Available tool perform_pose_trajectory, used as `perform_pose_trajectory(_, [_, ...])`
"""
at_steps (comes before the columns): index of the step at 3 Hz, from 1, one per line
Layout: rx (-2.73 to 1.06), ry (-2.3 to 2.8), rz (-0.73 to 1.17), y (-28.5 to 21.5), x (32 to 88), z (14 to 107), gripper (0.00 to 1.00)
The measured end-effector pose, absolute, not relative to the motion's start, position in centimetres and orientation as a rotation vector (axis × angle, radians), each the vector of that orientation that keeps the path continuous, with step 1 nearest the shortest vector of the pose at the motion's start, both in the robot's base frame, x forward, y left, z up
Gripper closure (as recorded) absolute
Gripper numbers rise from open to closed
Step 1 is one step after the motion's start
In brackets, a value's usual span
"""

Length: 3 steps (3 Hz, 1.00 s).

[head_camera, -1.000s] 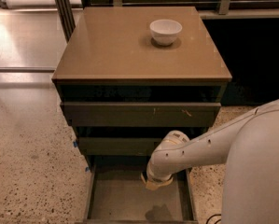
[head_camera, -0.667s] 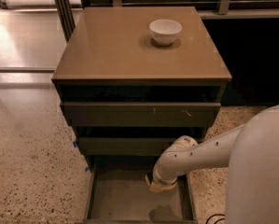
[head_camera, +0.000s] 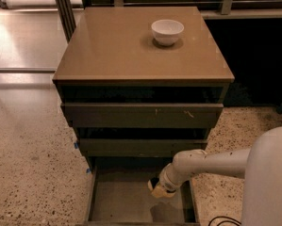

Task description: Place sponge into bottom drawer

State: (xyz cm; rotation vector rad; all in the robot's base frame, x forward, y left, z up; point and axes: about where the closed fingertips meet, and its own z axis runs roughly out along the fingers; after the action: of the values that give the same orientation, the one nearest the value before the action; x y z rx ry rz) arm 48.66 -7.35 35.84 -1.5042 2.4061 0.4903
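The bottom drawer [head_camera: 117, 202] of the brown cabinet is pulled out, a grey-brown tray with thin side walls. My gripper [head_camera: 159, 189] hangs over the drawer's right half on the end of the white arm reaching in from the right. It is shut on the sponge [head_camera: 163, 192], whose yellow body shows below the wrist with a dark face on its left. The sponge is held above the drawer floor and casts a shadow on it.
A white bowl [head_camera: 167, 31] stands on the cabinet top [head_camera: 121, 51] at the back right. The two shallower drawers [head_camera: 140, 116] above are slightly ajar. Speckled floor lies on both sides. My white body fills the lower right corner.
The gripper with the sponge has moved slightly lower, toward the near part of the open bottom drawer. The bowl and drawers have not moved.
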Motion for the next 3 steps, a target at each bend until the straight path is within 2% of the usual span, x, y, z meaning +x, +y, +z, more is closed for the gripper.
perform_pose_trajectory(3, [-1.555, 2.350, 0.564, -6.5, 49.0, 30.5, 1.00])
